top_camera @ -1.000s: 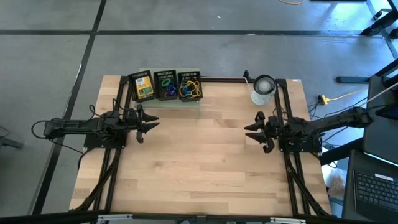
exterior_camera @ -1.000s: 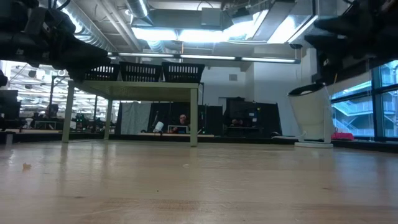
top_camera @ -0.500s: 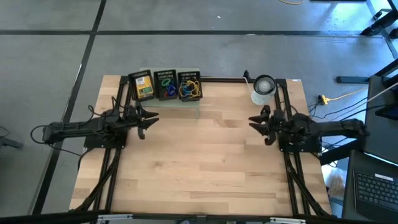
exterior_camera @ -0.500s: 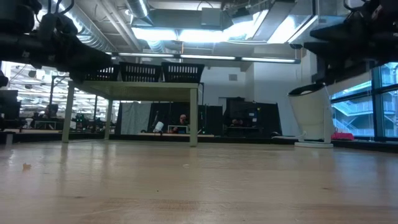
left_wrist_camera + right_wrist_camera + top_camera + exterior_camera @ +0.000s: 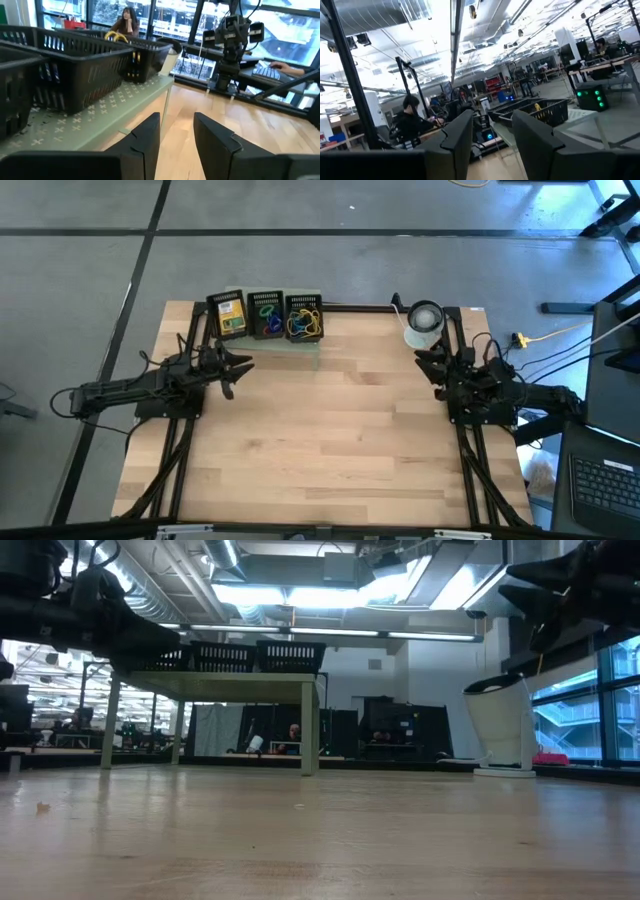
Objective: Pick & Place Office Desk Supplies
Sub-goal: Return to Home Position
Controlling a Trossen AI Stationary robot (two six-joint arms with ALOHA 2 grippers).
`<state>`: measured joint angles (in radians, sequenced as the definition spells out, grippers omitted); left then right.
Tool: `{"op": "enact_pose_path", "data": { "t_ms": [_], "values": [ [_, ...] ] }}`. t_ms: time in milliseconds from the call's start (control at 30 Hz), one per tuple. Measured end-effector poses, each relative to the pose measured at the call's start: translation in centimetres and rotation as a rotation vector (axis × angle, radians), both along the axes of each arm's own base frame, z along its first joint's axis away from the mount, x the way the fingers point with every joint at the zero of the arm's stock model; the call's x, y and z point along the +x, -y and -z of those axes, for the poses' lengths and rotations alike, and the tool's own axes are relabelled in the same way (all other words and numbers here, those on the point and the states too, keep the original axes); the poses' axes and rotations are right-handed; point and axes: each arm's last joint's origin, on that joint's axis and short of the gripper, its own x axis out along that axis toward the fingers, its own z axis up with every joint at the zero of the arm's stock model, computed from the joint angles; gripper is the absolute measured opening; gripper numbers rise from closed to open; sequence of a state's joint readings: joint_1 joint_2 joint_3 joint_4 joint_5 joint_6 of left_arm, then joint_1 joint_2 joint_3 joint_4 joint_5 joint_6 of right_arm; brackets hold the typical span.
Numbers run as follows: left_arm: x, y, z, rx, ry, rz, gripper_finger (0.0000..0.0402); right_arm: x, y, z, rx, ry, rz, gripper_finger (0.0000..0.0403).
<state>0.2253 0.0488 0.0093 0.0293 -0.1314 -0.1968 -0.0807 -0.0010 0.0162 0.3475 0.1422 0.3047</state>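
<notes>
Three black mesh baskets (image 5: 265,317) stand on a pale green rack (image 5: 305,346) at the table's far edge. The left basket holds a yellow-green crayon box (image 5: 231,318), the middle one green and blue rubber bands (image 5: 267,311), and the right one yellow and blue bands (image 5: 305,320). My left gripper (image 5: 243,365) hovers level just near of the rack, open, with nothing between its fingers (image 5: 145,137). My right gripper (image 5: 422,360) hangs open near the table's right edge, below the white cup (image 5: 424,322), tipped upward; its wrist view shows the room and the baskets.
The white cup stands at the far right corner, close to my right gripper. Black frame rails (image 5: 470,460) run along both sides of the wooden table (image 5: 320,440). The rack's legs (image 5: 312,730) and the cup (image 5: 500,725) show in the low view.
My right gripper has drawn back toward the table's right and far edges, nearer the white cup, and has tipped its fingers upward. My left gripper has swung a little toward the far edge, toward the rack. Neither has changed its opening.
</notes>
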Motion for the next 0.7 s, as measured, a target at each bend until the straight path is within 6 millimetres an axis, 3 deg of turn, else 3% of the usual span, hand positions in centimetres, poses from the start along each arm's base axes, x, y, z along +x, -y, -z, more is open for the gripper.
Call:
{"op": "enact_pose_path", "data": {
  "t_ms": [700],
  "values": [
    [-0.26, 0.05, -0.32, 0.01, 0.04, -0.003, 0.0112, 0.05, 0.0, 0.12, 0.001, -0.013, -0.001, 0.0143]
  ]
}}
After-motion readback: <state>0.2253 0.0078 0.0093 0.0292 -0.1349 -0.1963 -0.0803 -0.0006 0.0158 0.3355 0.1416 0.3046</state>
